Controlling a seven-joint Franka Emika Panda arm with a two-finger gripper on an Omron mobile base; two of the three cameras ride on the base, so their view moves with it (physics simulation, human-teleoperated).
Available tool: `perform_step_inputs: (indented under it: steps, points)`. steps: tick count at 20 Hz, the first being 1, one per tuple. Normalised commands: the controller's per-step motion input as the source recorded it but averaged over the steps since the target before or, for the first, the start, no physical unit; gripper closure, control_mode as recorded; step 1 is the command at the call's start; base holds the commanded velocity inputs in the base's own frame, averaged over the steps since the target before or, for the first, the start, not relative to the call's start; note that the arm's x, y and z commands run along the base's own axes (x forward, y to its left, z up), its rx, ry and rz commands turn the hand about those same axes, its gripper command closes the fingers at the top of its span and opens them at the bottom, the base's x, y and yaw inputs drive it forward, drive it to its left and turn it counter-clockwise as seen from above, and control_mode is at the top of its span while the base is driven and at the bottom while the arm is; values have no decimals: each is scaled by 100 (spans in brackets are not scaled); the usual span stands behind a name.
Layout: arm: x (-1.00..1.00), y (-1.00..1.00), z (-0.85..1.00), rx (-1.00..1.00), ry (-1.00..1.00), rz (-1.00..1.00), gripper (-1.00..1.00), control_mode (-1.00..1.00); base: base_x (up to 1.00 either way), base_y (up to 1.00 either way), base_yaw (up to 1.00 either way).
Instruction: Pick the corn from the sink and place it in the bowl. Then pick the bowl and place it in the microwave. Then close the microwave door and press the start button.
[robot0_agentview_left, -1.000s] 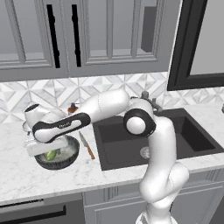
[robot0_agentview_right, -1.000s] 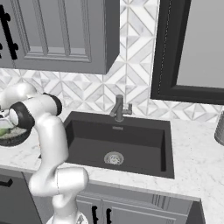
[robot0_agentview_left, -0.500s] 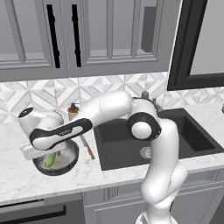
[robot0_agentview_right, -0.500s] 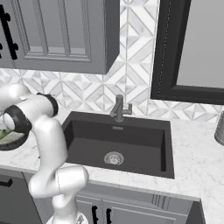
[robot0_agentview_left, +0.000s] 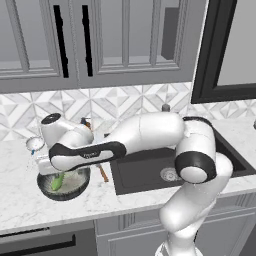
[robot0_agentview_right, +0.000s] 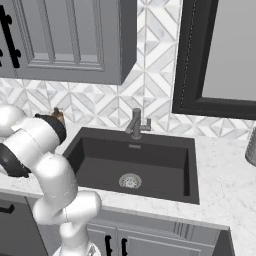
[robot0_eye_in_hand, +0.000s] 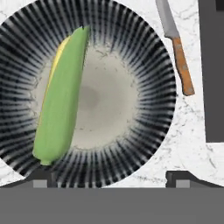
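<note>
Corn (robot0_eye_in_hand: 61, 100) lies in bowl (robot0_eye_in_hand: 144, 57); gripper (robot0_eye_in_hand: 111, 177) released, hovering above. Next: grip bowl rim, carry to microwave.

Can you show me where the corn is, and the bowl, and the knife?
corn (robot0_eye_in_hand: 59, 98): hand view, middle of the green husk.
bowl (robot0_eye_in_hand: 131, 52): hand view, striped inner wall near the rim.
knife (robot0_eye_in_hand: 182, 70): hand view, on the orange-brown handle.
</note>
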Motion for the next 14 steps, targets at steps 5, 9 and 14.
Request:
perform_step_inputs:
  steps: [5, 9, 14]
  points:
    - [3, -63, 3, 18, 2, 0, -100, -100, 0, 0, 0]
    - [26, -23, 16, 5, 21, 0, -100, -100, 0, 0, 0]
    - [46, -14, 1, 0, 18, 4, -100, -100, 0, 0, 0]
